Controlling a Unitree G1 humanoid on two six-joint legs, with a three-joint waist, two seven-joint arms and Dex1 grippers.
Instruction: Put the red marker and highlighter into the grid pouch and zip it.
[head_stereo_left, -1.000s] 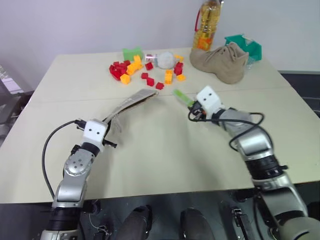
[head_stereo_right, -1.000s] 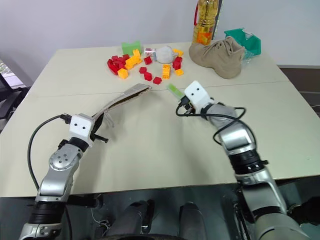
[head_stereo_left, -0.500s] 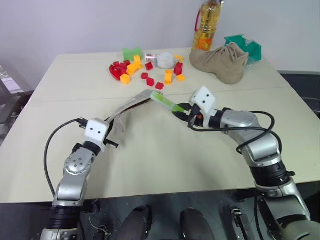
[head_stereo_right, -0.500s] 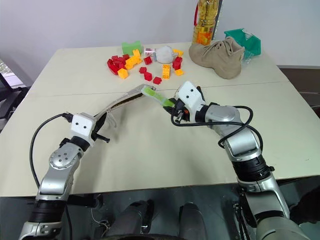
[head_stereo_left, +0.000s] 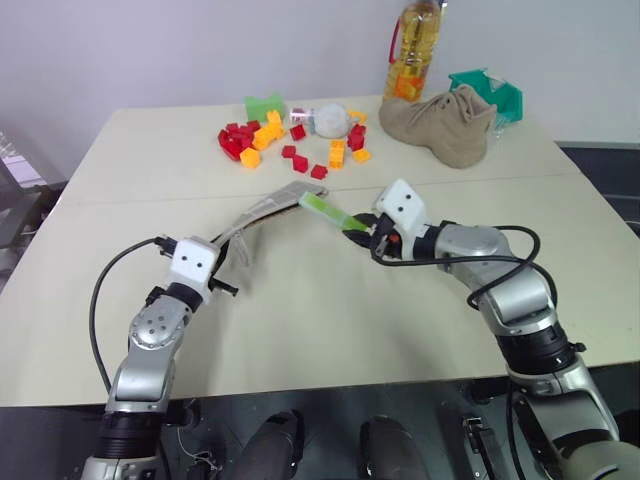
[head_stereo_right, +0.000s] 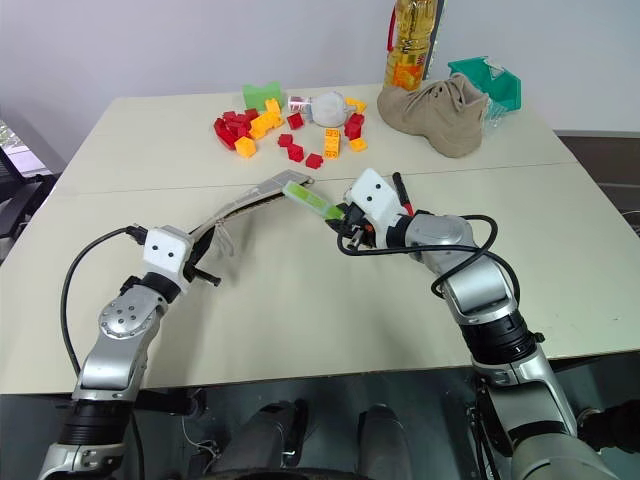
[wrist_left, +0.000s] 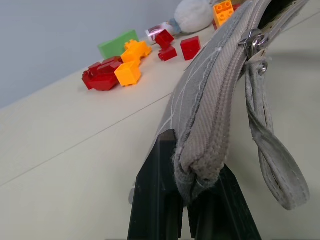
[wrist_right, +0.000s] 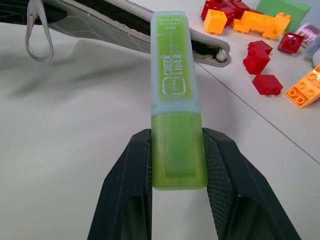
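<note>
The beige table (head_stereo_left: 330, 300) is carrying everything here, with a tan suede boot (head_stereo_left: 440, 122) sitting at its far right side beside a yellow oil bottle (head_stereo_left: 412, 50) whose top is being cut off by the frame edge, and a teal object (head_stereo_left: 490, 90) is lying half hidden behind the boot. The grid pouch (head_stereo_left: 262, 210) is hanging above the table as a long grey strip, one end being pinched by the left gripper (wrist_left: 192, 210), whose black fingers are closing tight on the fabric edge just below the zipper, while the grey pull cord (wrist_left: 270, 150) is dangling in a loop beside them. The pouch's mouth is gaping along the zipper, though its inside is reading as dark and nothing within can be made out. The right gripper (wrist_right: 176, 165) is holding the highlighter (wrist_right: 175, 95) at its cap end, the fingers standing narrowly apart with the pen clamped between them, and the pen's far tip is pointing at the pouch's open far end, just beside or touching its rim; which one is hard to say. A slim black-ended red thing, possibly the red marker (head_stereo_right: 401, 190), is poking out from behind the right wrist, mostly hidden. Red, orange and green toy blocks (head_stereo_left: 290, 140) are lying scattered at the far side of the table.
</note>
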